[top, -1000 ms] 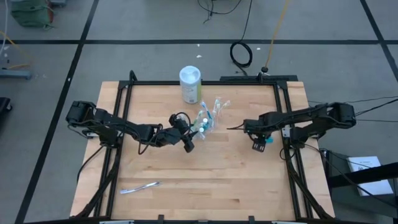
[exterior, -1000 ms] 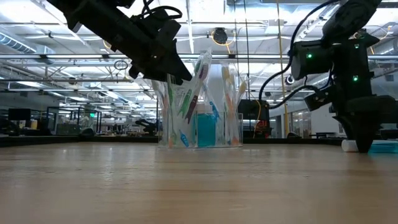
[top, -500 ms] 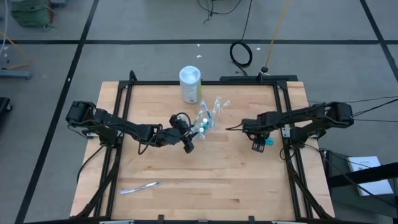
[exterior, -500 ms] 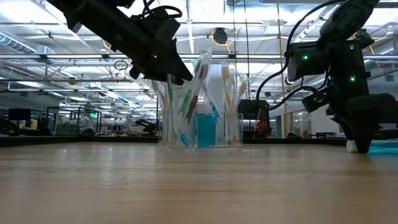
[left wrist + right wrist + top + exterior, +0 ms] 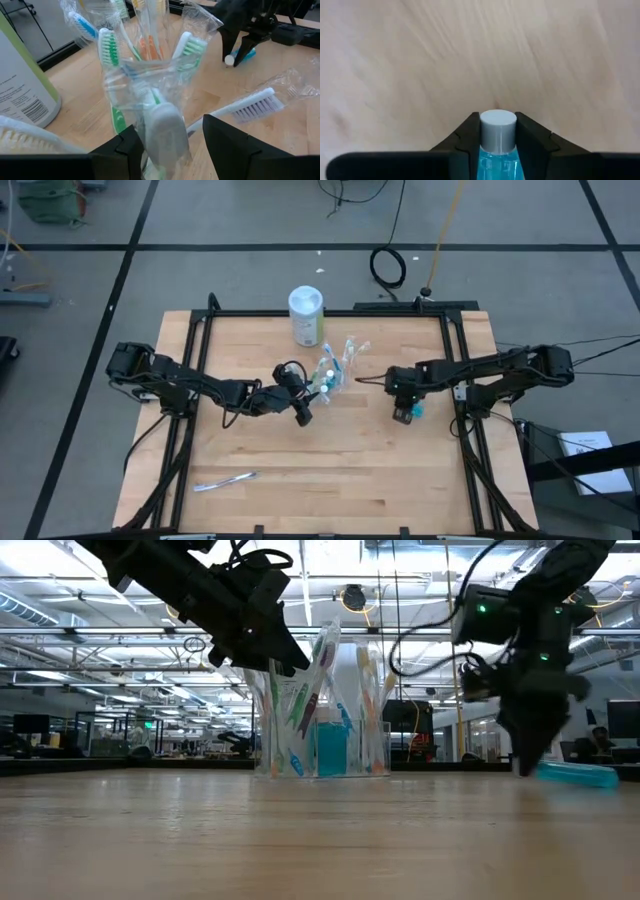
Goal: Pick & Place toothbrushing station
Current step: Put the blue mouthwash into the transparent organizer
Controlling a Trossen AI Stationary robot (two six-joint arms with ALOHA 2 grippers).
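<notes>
Your right gripper [image 5: 497, 145] is clamped on a teal toothpaste tube [image 5: 497, 150], well to the right of the clear cup [image 5: 333, 370]. The cup already holds most toothbrushes [image 5: 186, 47]. Your left gripper [image 5: 167, 145] hangs open just beside the cup. One toothbrush [image 5: 225, 481] lies far off on the tabletop [image 5: 350, 470], not yet collected.

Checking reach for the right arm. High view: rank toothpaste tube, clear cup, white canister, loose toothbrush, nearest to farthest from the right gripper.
1. Toothpaste tube: between the fingers of the right gripper, right side of the table.
2. Clear cup: centre, full of toothbrushes.
3. White canister: back edge, behind the cup.
4. Loose toothbrush: front left, farthest.
</notes>
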